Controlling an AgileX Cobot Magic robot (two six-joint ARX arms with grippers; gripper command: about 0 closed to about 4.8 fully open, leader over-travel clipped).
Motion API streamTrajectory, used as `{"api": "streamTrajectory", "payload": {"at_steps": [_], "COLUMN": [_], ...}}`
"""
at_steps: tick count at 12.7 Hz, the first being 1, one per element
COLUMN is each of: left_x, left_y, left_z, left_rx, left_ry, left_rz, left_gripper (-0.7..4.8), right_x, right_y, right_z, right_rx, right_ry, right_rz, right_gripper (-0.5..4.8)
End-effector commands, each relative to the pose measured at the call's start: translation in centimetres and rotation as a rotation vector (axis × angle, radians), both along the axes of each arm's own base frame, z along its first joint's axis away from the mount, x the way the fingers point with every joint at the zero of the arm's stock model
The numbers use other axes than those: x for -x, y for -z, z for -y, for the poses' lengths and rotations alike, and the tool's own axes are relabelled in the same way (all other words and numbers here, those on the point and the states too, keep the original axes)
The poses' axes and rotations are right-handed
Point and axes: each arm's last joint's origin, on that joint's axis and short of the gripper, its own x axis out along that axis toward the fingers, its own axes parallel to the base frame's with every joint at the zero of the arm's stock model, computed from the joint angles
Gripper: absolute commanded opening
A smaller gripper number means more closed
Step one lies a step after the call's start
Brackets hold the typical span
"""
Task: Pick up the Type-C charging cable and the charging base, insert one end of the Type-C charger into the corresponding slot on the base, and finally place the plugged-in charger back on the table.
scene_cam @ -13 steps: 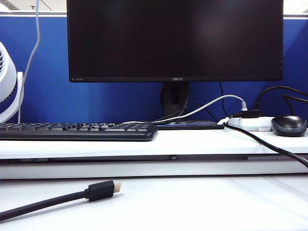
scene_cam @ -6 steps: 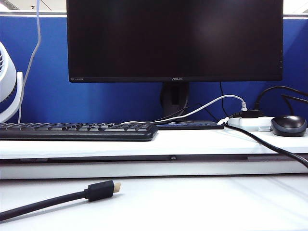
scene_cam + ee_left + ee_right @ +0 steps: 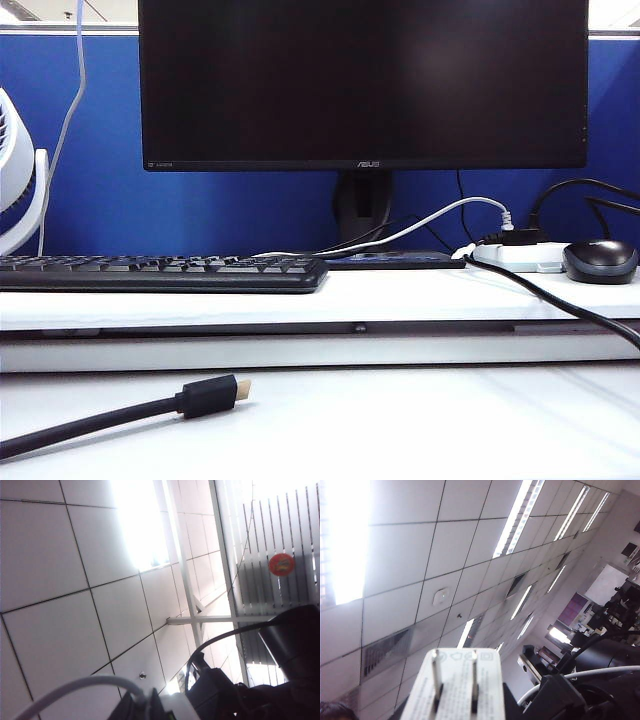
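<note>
Evidently both my arms are lifted clear of the worktop [image 3: 400, 420], since neither shows in the exterior view and both wrist cameras stare up at ceiling tiles. My right claw [image 3: 455, 715] sits mostly below the edge of its wrist view, yet the charging base [image 3: 457, 692] stands up out of it with its two metal prongs toward the camera, so I judge that claw is pinching the block by its sides; that would leave the port face, which I cannot see from here, free for the plug. My left claw [image 3: 150, 712] is pressed nearly together, and the Type-C charging cable [image 3: 75, 687] arches out of it as a thin white loop; I read this as a grip close behind the connector, which would keep the limp wire from drooping and let me steer the tip. The connector itself is hidden, so I cannot say whether it sits in the slot yet. A small white edge with a hint of green beside that claw may be the base, which would put the two claws close together, but it is too cropped to be sure. Below, a thick black cable [image 3: 110, 418] with a gold-tipped plug lies on the worktop, and a keyboard [image 3: 160, 272], mouse [image 3: 600, 261] and power strip [image 3: 520, 257] rest on the raised shelf, all untouched. I judge the joining step is in hand, with the setting-down yet to come.
</note>
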Motion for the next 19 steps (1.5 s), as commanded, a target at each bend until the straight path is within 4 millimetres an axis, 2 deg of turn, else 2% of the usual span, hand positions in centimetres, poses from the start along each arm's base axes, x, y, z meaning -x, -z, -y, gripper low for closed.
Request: {"api": "streamTrajectory", "payload": {"at_steps": [1, 5, 7, 8, 11, 13, 15, 19], "left_x": [0.1, 0.2, -0.4, -0.3, -0.6, -0.7, 0.2, 1.0], "left_y": [-0.4, -0.5, -0.8, -0.6, -0.7, -0.5, -0.8, -1.0], "left_z": [-0.4, -0.5, -0.6, -0.5, -0.6, -0.4, -1.0, -1.5], "left_rx": [0.063, 0.097, 0.224, 0.171, 0.234, 0.204, 0.159, 0.118], "left_ry": [-0.044, -0.061, -0.199, -0.162, -0.223, -0.222, -0.112, -0.044], "left_rz": [0.005, 0.003, -0.083, -0.054, -0.113, -0.138, -0.16, -0.161], "left_gripper": [-0.06, -0.06, -0.05, -0.06, -0.06, -0.06, -0.06, -0.06], "right_x": [1.1, 0.9, 0.7, 0.4, 0.5, 0.5, -0.4, -0.9], "right_y": [-0.5, -0.4, -0.5, -0.3, -0.3, -0.3, -0.5, -0.7], "right_z": [0.5, 0.7, 1.4, 1.1, 1.2, 1.2, 2.3, 2.8], "right_rx": [0.0, 0.002, 0.014, 0.043, 0.039, 0.021, -0.041, -0.131], "right_ry": [-0.027, -0.017, -0.001, -0.004, 0.015, 0.042, 0.14, 0.236], "right_rz": [0.017, 0.009, 0.049, 0.035, 0.091, 0.107, 0.089, 0.06], "right_gripper": [-0.02, -0.02, -0.02, -0.02, -0.02, -0.02, -0.02, -0.02]}}
